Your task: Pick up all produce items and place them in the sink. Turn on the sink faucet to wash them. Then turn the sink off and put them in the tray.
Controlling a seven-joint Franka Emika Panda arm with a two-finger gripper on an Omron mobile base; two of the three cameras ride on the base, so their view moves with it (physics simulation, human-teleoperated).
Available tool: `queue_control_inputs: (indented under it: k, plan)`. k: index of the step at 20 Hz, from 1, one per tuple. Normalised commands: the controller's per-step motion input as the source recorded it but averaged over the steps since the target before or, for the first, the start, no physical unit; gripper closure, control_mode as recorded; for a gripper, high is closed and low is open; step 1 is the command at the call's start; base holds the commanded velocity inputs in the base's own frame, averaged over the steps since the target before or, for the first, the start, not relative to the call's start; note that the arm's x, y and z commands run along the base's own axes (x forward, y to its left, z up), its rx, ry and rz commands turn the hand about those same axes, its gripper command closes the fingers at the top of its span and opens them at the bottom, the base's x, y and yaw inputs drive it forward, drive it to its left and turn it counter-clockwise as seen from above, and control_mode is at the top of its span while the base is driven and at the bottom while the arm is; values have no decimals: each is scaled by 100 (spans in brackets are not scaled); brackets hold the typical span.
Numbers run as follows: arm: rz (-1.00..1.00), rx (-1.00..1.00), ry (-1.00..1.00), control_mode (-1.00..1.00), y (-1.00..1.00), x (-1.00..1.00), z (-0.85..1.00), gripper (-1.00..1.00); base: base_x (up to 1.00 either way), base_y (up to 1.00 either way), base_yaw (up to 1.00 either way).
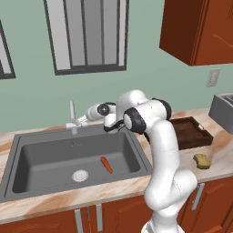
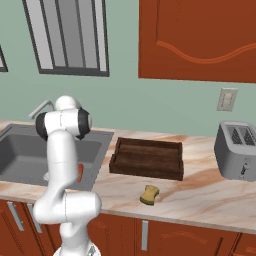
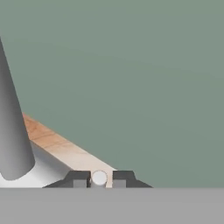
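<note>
1. Yellow sponge (image 2: 149, 194) lies on the counter's front, near the brown tray (image 2: 146, 158).
2. Red-orange carrot (image 1: 106, 164) rests on the sink (image 1: 41, 157) floor beside the drain.
3. Gripper (image 3: 99, 179) straddles the faucet (image 1: 72, 119) handle's small round tip.

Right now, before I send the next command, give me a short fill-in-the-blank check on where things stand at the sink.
1. The carrot lies inside the ____, beside the round drain.
2. The gripper sits at the small side handle of the ____.
3. The tray on the counter holds ____.
4. The yellow sponge lies on the counter in front of the ____.

Missing words: sink; faucet; nothing; tray
</note>
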Motion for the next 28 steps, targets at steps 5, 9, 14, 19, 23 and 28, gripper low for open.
queue_control_inputs:
  k: [5,9,14,19,23,28]
  plan:
    - [0,0,4,-100,0,0,0,100,0,0,0]
    - [0,0,10,-100,0,0,0,100,0,0,0]
    - [-6,2,19,-100,-7,0,0,100,0,0,0]
    - [-8,1,21,-100,-9,0,-5,100,0,0,0]
    - [-5,2,4,-100,-10,0,-2,100,0,0,0]
    - [-6,5,8,-100,-18,-4,-7,100,0,0,0]
